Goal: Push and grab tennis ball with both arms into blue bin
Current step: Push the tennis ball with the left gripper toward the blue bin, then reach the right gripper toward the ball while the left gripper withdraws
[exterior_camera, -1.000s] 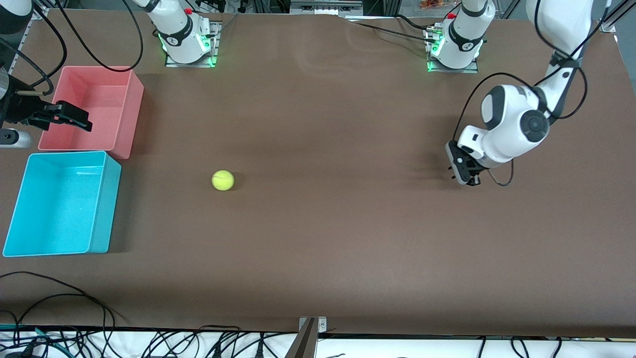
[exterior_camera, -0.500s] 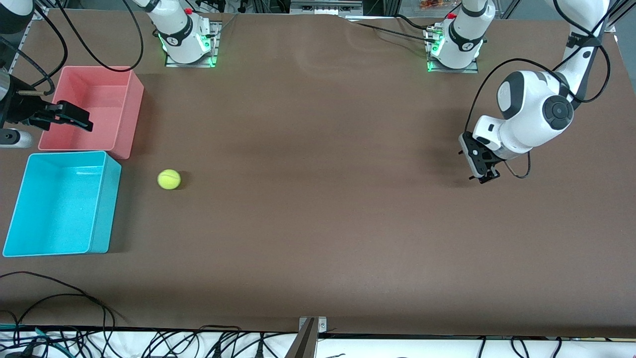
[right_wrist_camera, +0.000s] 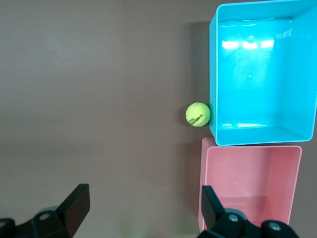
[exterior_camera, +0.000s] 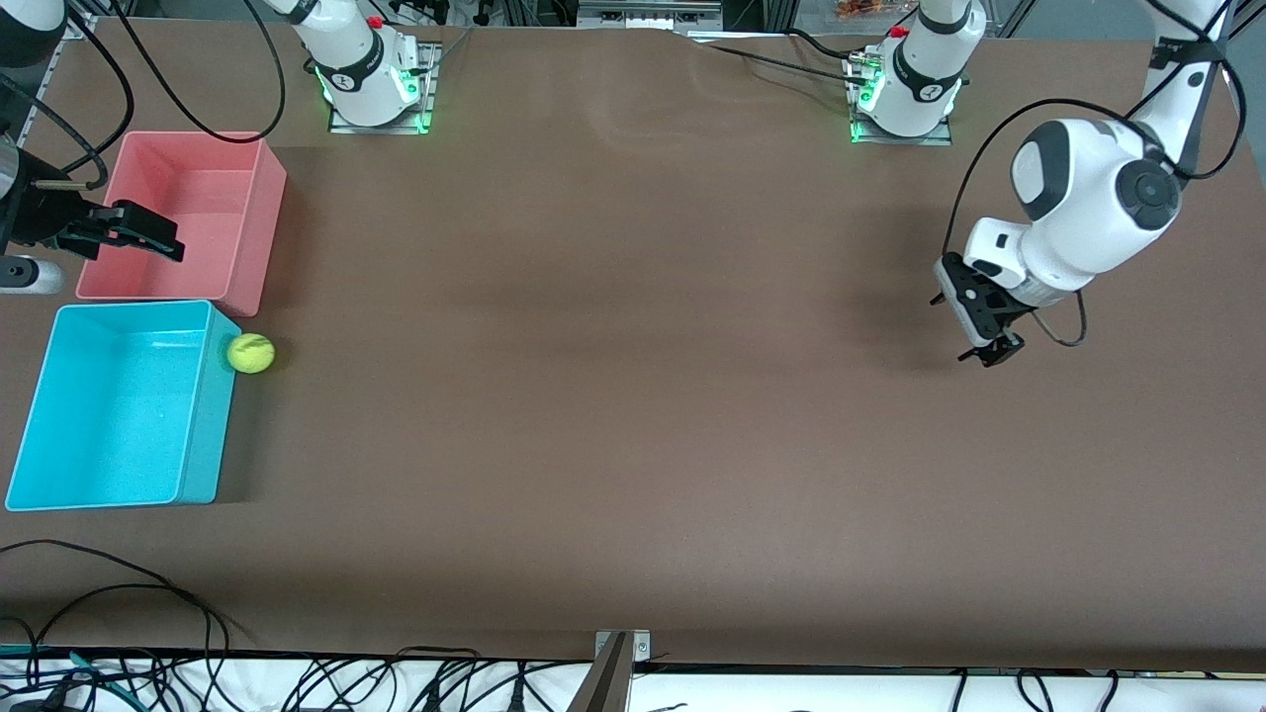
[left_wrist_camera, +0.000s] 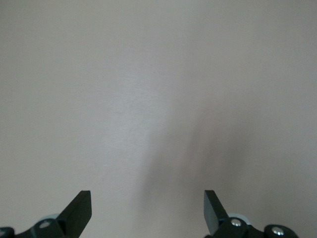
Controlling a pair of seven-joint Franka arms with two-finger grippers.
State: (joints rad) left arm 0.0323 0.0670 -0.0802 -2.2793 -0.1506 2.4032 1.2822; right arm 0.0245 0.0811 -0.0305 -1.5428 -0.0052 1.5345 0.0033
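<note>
Fuzzy yellow-green tennis ball on brown surface, touching outer wall of cyan rectangular plastic bin. Right gripper over pink bin, much nearer ball, jaws apart. Left gripper well apart, jaws apart.

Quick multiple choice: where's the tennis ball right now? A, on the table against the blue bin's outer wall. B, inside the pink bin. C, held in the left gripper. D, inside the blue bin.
A: the tennis ball sits on the table right at the outside wall of the blue bin, near the corner closest to the pink bin; no gripper holds it.
</note>
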